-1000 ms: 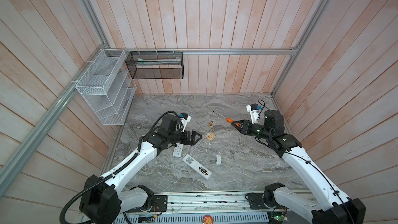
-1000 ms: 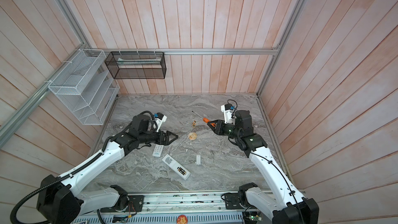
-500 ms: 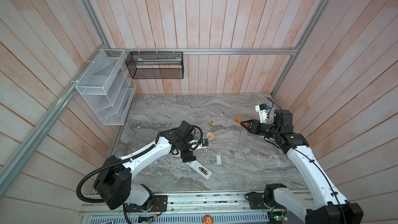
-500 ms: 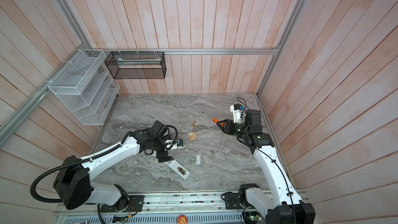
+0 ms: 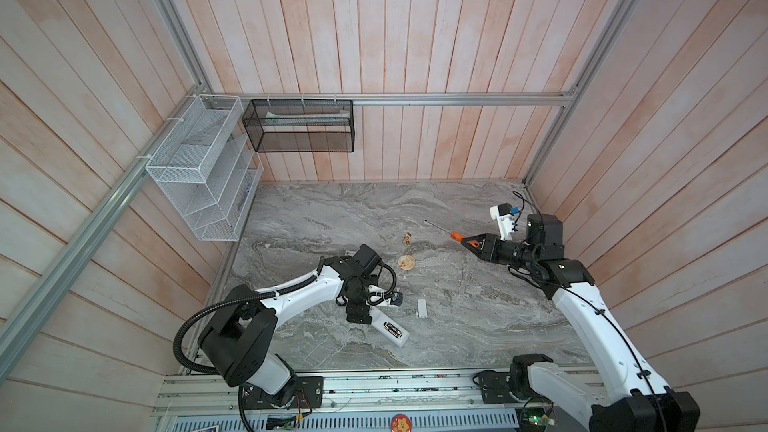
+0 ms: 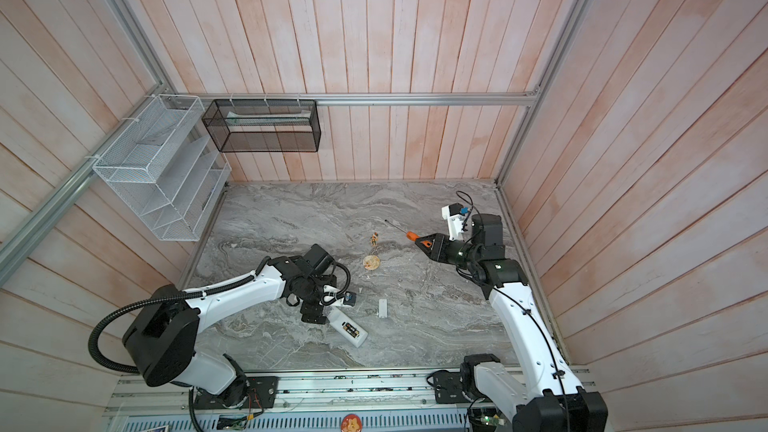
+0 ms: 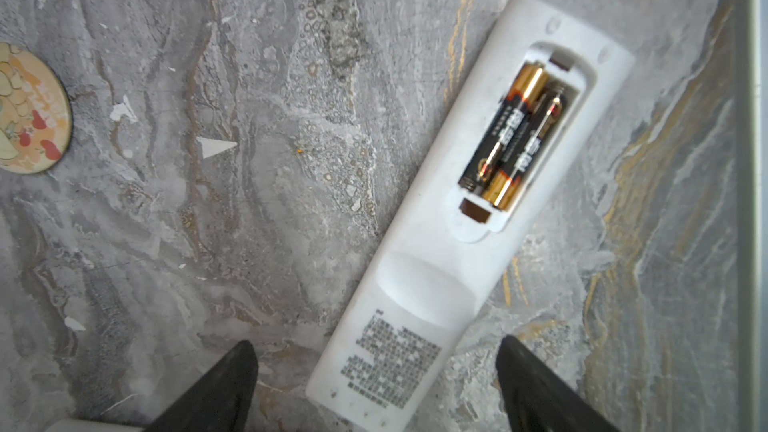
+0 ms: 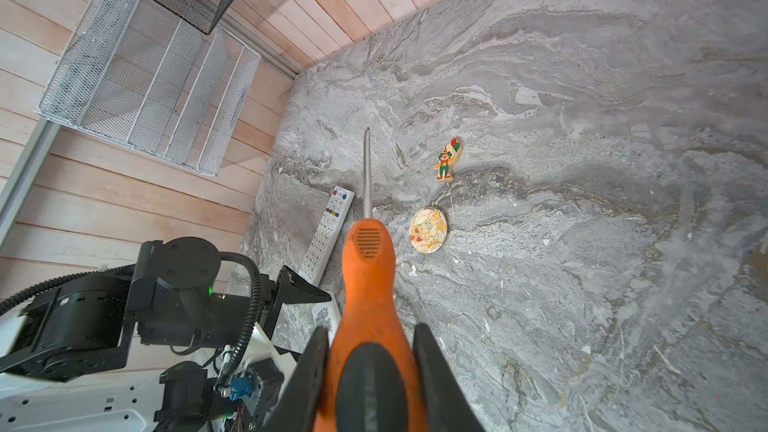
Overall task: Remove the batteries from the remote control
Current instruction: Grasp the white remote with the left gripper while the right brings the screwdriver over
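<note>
Batteries (image 7: 513, 135) are lying in the opened remote (image 7: 436, 284) near the counter's (image 5: 478, 326) front edge, left gripper (image 7: 374, 347) hanging released astride it. Right gripper (image 8: 368, 367) is clenching the screwdriver (image 8: 368, 268) by its orange handle.

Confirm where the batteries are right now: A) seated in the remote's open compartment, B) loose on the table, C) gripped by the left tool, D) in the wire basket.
A: the left wrist view shows two batteries side by side in the uncovered compartment of the white remote, while the left tool stands open around its labelled end, gripping nothing.
</note>
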Controlling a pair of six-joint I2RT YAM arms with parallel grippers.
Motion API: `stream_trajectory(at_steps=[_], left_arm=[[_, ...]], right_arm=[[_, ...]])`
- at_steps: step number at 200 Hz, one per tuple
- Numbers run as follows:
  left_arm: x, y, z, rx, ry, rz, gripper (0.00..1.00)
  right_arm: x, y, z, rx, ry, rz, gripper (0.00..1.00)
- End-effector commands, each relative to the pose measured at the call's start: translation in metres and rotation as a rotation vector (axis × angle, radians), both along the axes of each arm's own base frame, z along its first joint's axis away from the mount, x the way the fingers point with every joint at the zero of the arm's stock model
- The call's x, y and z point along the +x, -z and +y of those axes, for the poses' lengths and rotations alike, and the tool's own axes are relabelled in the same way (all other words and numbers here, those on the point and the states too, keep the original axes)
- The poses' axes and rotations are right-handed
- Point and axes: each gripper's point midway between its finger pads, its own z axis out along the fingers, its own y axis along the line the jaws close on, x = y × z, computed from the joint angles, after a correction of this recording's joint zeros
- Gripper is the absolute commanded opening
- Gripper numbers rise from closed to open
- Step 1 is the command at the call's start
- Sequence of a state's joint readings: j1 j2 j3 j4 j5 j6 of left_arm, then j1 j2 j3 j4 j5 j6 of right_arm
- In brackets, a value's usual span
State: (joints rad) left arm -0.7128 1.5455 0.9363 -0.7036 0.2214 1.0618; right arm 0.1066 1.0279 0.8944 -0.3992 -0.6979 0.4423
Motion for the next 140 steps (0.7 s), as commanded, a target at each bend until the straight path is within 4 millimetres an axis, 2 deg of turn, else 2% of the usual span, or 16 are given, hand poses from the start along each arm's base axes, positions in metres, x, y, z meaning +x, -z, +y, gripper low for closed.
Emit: stream_trajectory(at_steps=[1,24,71,119,140], left_arm=[[0.001,0.015,0.004,0.039,0.051,-0.015,0.92],[0.001,0.028,0.007,0.084,0.062,-0.006,0.90],[0.001,0.041,0.007,0.125,0.078,-0.011,0.81],[-0.007,0.053,-0.004,0.173,-0.054,0.050,0.50],[-0.021,0.063,-0.005,0.200,-0.104,0.084,0.45]], right_arm=[[-0.003,-0.007,0.003,0.026,-0.015,-0.020,0.00],[-0.003,-0.009,0.003,0.031,-0.011,-0.020,0.00],[-0.001,-0.016,0.002,0.036,-0.001,-0.025,0.00],[-0.004,-0.017,-0.001,-0.003,0.006,0.034,0.00],[-0.009,-0.015,-0.003,-0.051,-0.007,0.082,0.00]])
